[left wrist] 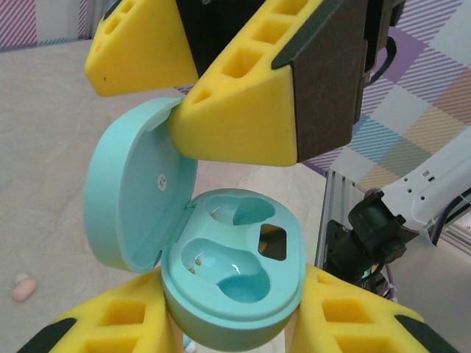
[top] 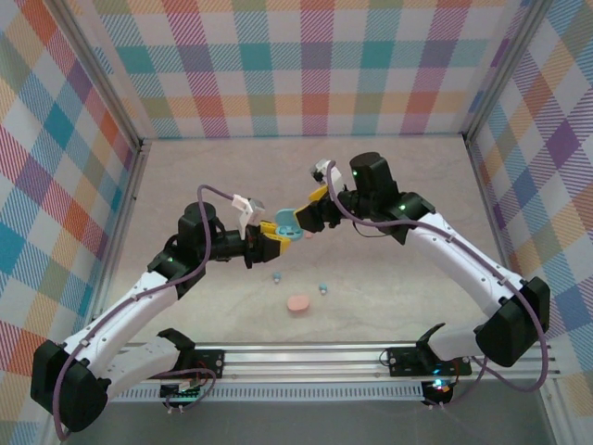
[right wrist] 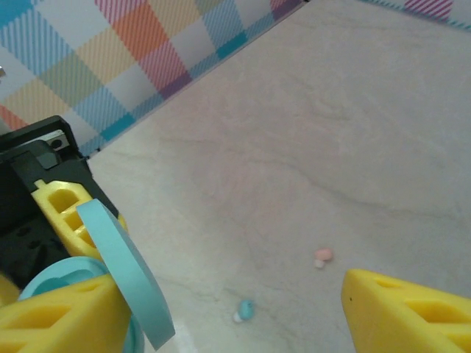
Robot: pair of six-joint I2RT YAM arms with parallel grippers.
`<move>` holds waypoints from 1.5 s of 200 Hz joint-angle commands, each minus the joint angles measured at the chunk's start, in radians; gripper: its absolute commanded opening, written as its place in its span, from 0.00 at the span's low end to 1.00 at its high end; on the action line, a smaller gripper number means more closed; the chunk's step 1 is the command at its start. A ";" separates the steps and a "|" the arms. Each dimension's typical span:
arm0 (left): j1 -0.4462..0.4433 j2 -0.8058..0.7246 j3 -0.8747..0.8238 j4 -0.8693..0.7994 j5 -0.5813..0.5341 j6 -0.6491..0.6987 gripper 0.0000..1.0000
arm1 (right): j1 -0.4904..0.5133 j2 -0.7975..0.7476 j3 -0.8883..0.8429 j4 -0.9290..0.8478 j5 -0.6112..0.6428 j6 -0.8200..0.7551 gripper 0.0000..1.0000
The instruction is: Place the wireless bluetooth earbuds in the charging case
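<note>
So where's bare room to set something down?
Bare: the table under the back wall and by the left wall. Crowded: the middle, where left gripper and right gripper meet at the teal charging case, with blue earbuds and pink case nearer.

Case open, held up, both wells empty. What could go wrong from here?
1. The right gripper has a yellow foam finger against the open lid of the teal oval plastic charging case, which the left gripper pinches by its base above the table; a push might twist it loose.
2. The tiny light blue earbud and pale pink earbud lie loose on the beige table; the broad fingers may flick them away.
</note>
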 commanded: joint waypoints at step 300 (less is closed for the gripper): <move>-0.001 0.108 0.071 -0.166 -0.072 0.147 0.00 | -0.199 -0.133 -0.251 -0.367 0.184 0.348 0.64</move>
